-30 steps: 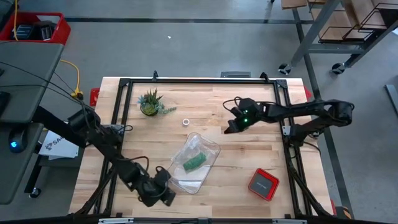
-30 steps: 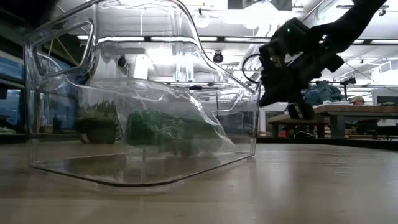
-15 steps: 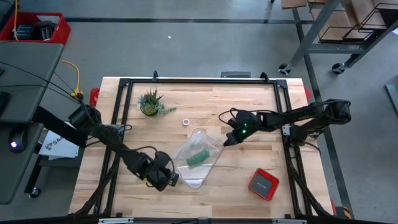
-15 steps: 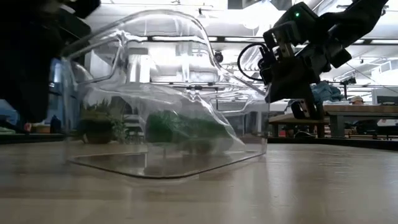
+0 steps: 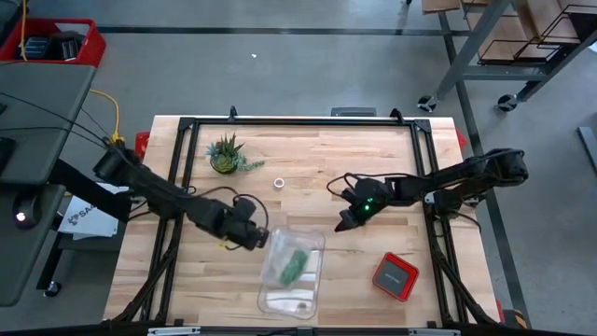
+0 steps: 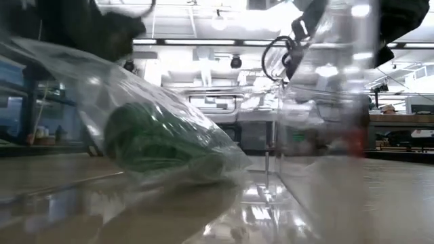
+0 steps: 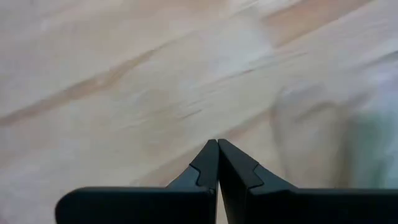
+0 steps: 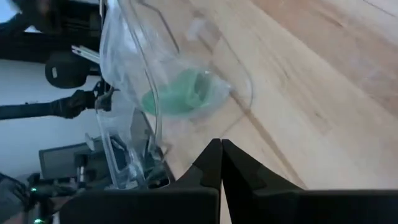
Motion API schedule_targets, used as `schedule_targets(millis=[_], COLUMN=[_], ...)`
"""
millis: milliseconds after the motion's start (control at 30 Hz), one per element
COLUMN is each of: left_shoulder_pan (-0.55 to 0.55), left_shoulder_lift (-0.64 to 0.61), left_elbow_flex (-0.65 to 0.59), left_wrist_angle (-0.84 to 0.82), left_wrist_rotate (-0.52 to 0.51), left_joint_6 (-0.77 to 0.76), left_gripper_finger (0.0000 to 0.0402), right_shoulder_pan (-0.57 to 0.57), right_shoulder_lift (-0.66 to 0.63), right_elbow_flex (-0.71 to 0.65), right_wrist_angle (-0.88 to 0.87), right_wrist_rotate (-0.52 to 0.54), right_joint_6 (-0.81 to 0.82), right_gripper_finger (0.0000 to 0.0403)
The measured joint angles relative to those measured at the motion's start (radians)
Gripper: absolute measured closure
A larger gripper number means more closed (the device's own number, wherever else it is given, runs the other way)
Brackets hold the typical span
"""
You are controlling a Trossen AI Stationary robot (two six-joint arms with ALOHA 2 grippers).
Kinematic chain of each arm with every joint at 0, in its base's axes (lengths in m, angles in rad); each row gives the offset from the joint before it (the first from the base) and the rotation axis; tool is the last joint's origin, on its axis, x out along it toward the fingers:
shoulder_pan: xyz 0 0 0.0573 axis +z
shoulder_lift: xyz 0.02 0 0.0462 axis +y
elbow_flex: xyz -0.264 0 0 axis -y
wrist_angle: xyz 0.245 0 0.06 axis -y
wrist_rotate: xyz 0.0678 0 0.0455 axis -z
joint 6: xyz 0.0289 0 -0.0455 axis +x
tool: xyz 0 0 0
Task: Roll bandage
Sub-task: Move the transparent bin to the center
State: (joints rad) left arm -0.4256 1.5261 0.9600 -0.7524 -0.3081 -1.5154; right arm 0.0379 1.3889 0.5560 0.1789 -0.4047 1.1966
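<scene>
Right now the bright green soft fabric bandage lies inside a crinkly clear plastic bag, and that bag sits within a clear, rigid plastic bin on the pale wooden table, close to the near edge and about midway between the two side edges. From table height the green bundle shows as a dark lump wrapped in the wrinkled film, with the bin's transparent wall rising just beside it.

The left gripper sits low at the bin's far left corner, touching or all but touching its rim, and its two dark fingers are pressed tight together with nothing between them. The right gripper hangs over bare wood just off the bin's far right corner, apart from it, a small green light glowing on its wrist; its fingers are likewise pressed together on nothing, and past them the bin and the green bandage are visible.

Toward the far edge stand a small green potted plant near the far left corner and a small white tape ring beside it, nearer the middle. A flat red square case lies near the near right corner.
</scene>
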Motion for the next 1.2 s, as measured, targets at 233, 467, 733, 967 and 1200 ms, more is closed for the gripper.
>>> schedule_targets(millis=[233, 467, 733, 967, 1200], left_shoulder_pan=[-0.145, -0.42, -0.477, -0.476, -0.471], left_shoulder_lift=[-0.186, -0.067, 0.305, 0.421, 0.455], left_elbow_flex=[0.002, 0.039, 0.406, 0.522, 0.482], left_wrist_angle=[-0.006, 0.146, 0.168, 0.234, 0.26], left_wrist_rotate=[-0.171, -0.138, 0.144, -0.003, -0.046], left_joint_6=[0.029, -0.289, -0.168, -0.052, -0.016], left_gripper_finger=[0.0401, 0.0401, 0.0401, 0.0401, 0.0401], right_shoulder_pan=[-0.056, -0.169, -0.197, -0.146, -0.076], right_shoulder_lift=[-0.018, -0.022, -0.022, -0.018, 0.066], right_elbow_flex=[0.0, 0.0, 0.0, 0.0, 0.0], right_wrist_angle=[-0.001, -0.006, -0.011, 0.019, 0.14], right_wrist_rotate=[0.084, 0.095, 0.019, 0.058, 0.141], right_joint_6=[-0.02, -0.139, -0.271, -0.158, -0.018], right_gripper_finger=[0.0403, 0.0403, 0.0403, 0.0403, 0.0403])
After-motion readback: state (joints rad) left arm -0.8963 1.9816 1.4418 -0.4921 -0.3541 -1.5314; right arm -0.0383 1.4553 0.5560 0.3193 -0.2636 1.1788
